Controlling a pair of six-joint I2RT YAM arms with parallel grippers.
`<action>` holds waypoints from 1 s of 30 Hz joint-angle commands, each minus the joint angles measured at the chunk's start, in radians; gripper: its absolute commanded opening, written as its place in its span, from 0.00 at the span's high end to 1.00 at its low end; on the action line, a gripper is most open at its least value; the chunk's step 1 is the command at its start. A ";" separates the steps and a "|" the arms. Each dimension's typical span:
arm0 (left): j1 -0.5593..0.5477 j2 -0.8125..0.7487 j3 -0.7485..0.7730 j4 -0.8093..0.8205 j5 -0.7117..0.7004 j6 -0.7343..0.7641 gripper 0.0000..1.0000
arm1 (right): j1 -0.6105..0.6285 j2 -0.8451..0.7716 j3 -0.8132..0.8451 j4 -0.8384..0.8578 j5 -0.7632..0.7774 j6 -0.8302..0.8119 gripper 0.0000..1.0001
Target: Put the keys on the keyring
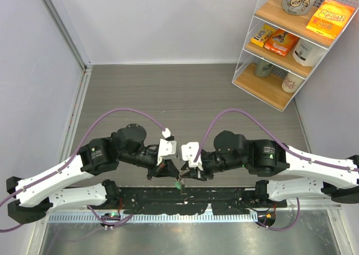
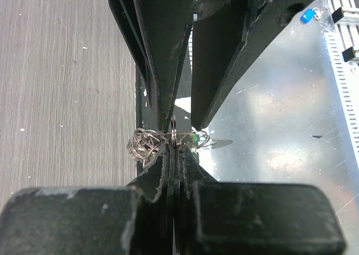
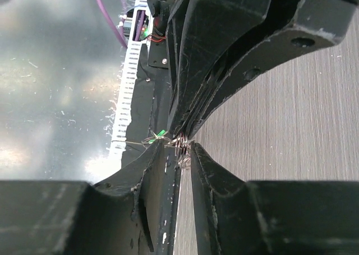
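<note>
Both arms reach in toward the middle of the black base plate (image 1: pixel 224 197) at the near edge of the desk (image 1: pixel 185 92), and their tips meet just above the plate's far edge. The keyring (image 2: pixel 174 128) hangs there in the air, midway along the plate and clear of the wood.

The left gripper (image 2: pixel 175 151) has its jaws pressed together, pinching the keyring edge-on. The thin loop stands upright out of the seam between the two fingers.

The right gripper (image 3: pixel 179 148) comes at the keyring from the opposite side. Its jaws sit narrowly apart, with one tip on each side of the wire. Whether they actually bear on the wire cannot be told.

A small green piece (image 2: pixel 194 137) sits on the keyring toward the plate's near side. A flat silver blade that looks like a key (image 2: pixel 220 144) pokes out past it over the shiny metal sheet (image 2: pixel 280 154) beyond the plate. On the keyring's other side, toward the wood, a tangle of thin wire loops (image 2: pixel 143 144) bunches against the left fingers.
</note>
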 commanded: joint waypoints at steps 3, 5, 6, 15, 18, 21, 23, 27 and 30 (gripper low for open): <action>-0.005 -0.023 0.010 0.084 0.029 0.005 1.00 | 0.004 -0.033 -0.002 0.026 0.010 0.020 0.67; -0.005 -0.023 0.010 0.086 0.033 0.005 1.00 | 0.004 -0.030 -0.005 0.032 0.008 0.020 0.67; -0.005 -0.023 0.012 0.084 0.033 0.005 1.00 | 0.004 -0.030 -0.005 0.038 0.008 0.020 0.67; -0.004 -0.022 0.008 0.086 0.035 0.007 1.00 | 0.004 -0.030 -0.012 0.059 0.004 0.020 0.67; -0.005 -0.020 0.008 0.087 0.038 0.005 1.00 | 0.004 -0.031 -0.013 0.066 0.004 0.021 0.68; -0.004 -0.019 0.008 0.087 0.036 0.007 1.00 | 0.003 -0.030 -0.013 0.073 0.004 0.021 0.68; -0.004 -0.017 0.007 0.087 0.036 0.008 1.00 | 0.006 -0.030 -0.015 0.078 0.007 0.018 0.68; -0.005 -0.017 0.005 0.086 0.038 0.007 1.00 | 0.004 -0.027 -0.010 0.084 0.008 0.015 0.69; -0.005 -0.019 0.005 0.086 0.038 0.007 1.00 | 0.006 -0.025 -0.010 0.089 0.008 0.017 0.69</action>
